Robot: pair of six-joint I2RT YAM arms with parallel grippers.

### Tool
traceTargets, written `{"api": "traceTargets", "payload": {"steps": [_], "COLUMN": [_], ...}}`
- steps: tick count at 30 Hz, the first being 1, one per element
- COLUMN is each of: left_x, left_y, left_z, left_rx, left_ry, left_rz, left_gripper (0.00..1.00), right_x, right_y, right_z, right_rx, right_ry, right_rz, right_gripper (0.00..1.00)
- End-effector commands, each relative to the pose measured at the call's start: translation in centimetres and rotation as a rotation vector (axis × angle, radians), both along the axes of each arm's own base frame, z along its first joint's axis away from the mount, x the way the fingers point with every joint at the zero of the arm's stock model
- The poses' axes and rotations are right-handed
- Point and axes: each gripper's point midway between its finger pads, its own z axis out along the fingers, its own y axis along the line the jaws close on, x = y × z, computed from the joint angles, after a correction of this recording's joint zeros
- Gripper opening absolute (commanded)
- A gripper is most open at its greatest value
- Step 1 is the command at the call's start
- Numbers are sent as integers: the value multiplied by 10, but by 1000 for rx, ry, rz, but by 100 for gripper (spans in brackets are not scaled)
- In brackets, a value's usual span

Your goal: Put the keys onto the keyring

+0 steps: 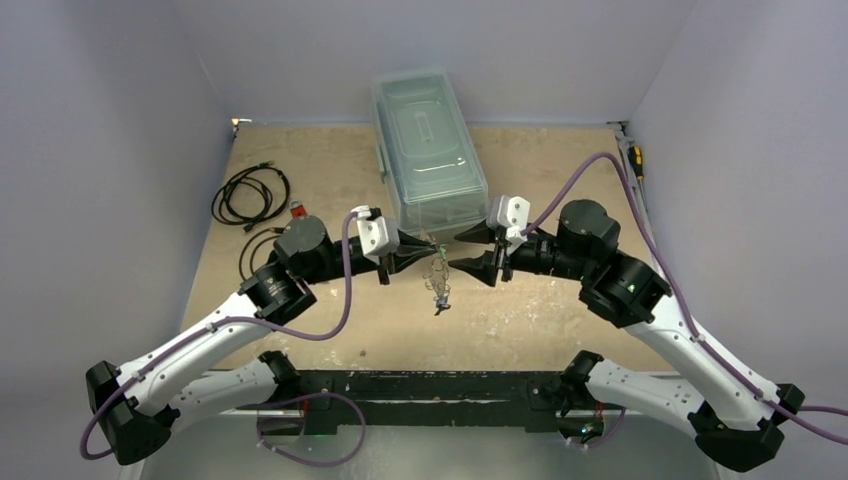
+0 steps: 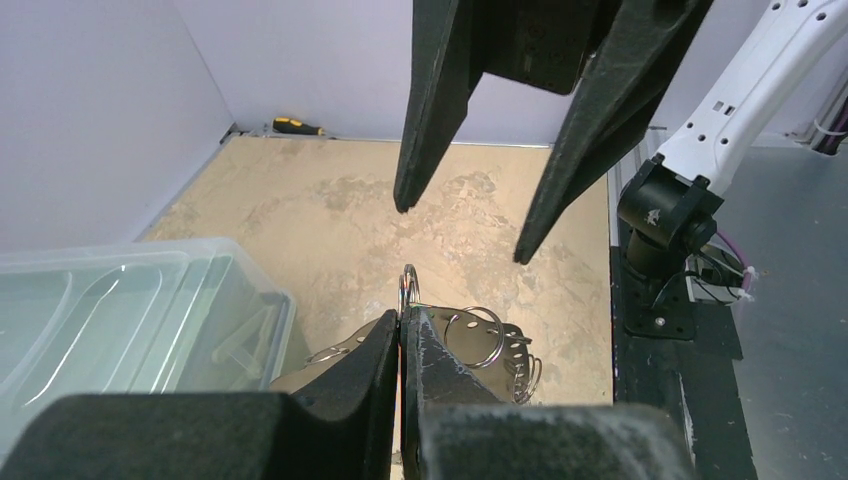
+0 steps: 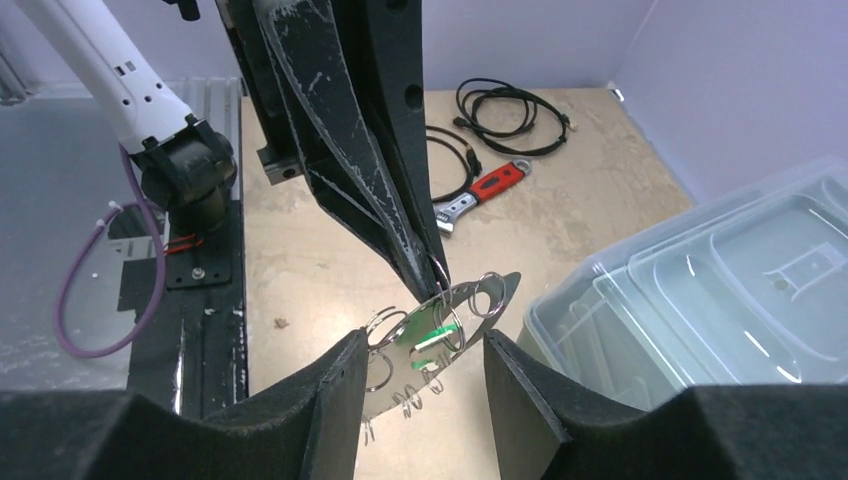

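I see a clear lidded bin (image 1: pixel 428 160) at centre-back, black coiled cables (image 1: pixel 250 195) and a red-handled tool (image 3: pixel 497 181) left.

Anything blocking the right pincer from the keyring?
Nothing visible. The open right pincer faces the keyring directly; only the shut left pincer touches it, gripping it from the opposite side.

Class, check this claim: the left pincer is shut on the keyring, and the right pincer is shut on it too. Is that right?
No. The left pincer is shut on the keyring, but the right pincer is open, fingers apart, as the left wrist view shows.
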Motion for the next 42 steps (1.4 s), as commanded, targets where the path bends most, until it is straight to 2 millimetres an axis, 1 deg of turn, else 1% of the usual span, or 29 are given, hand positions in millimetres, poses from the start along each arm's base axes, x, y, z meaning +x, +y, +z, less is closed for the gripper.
{"api": "traceTargets", "payload": {"steps": [1, 3, 11, 16, 18, 21, 24, 28, 31, 34, 38, 42], "left_x": [-8, -10, -18, -21, -21, -22, -23, -24, -24, -24, -25, -25], "left_y": [4, 4, 7, 9, 9, 9, 9, 10, 9, 8, 8, 8], "left_z": [27, 29, 38, 42, 43, 43, 45, 46, 46, 44, 45, 43], "left_rx": [-85, -91, -116, -129, -131, -131, -135, -137, -134, -129, -130, -125], "left_ry": [-64, -67, -79, -86, -86, -86, -90, -92, -90, -88, -87, -86], "left_rz": [-21, -29, -51, -58, -60, -64, -66, -68, -72, -75, -80, -81], "left_gripper": [0, 0, 0, 0, 0, 0, 0, 0, 0, 0, 0, 0], "right_x": [3, 2, -1, -2, -2, -2, -2, 1, 2, 3, 6, 3], "right_y": [6, 9, 23, 29, 30, 30, 29, 23, 17, 14, 11, 11], "right_z": [19, 19, 30, 24, 21, 22, 21, 20, 24, 27, 28, 27], "right_rx": [87, 94, 106, 78, 71, 72, 66, 54, 60, 53, 43, 41], "right_ry": [-78, -96, -111, -85, -79, -79, -79, -92, -107, -117, -121, -117], "right_rz": [10, 29, 109, 148, 149, 153, 147, 113, 91, 80, 72, 90], "right_gripper": [46, 42, 40, 40, 37, 32, 29, 31, 36, 38, 37, 37]}}
